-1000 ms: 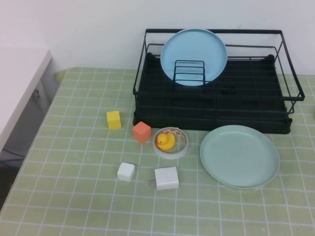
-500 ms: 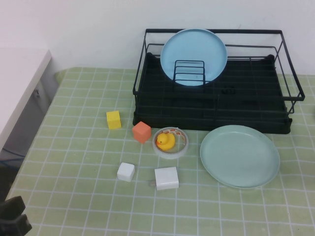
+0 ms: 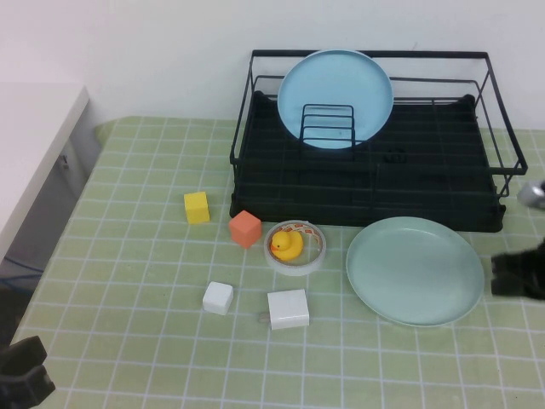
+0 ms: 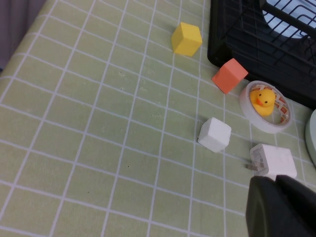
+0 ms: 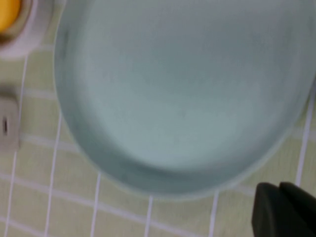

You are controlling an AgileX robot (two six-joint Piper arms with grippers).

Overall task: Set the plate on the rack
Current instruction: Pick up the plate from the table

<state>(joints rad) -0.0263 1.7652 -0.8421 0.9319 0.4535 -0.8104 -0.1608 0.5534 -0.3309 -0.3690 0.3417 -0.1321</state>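
The pale mint-green plate [image 3: 415, 270] lies flat on the checked cloth just in front of the black wire rack [image 3: 426, 183]. It fills the right wrist view [image 5: 182, 94]. A sky-blue plate [image 3: 335, 81] stands upright in the rack behind the small wire divider [image 3: 327, 126]. My right gripper [image 3: 515, 274] is at the table's right edge, just right of the mint plate's rim, low, shut and empty [image 5: 279, 186]. My left gripper [image 3: 24, 383] is at the near left corner, shut and empty [image 4: 275, 178].
On the cloth left of the plate are a tape roll with a yellow duck [image 3: 295, 247], an orange cube [image 3: 245, 228], a yellow cube [image 3: 197, 207], a white cube [image 3: 218, 297] and a white charger [image 3: 288, 308]. A white table [image 3: 34, 145] stands at far left.
My right gripper has come into view at the right edge beside the mint plate. My left gripper appeared at the near left corner. Plate and rack have not moved.
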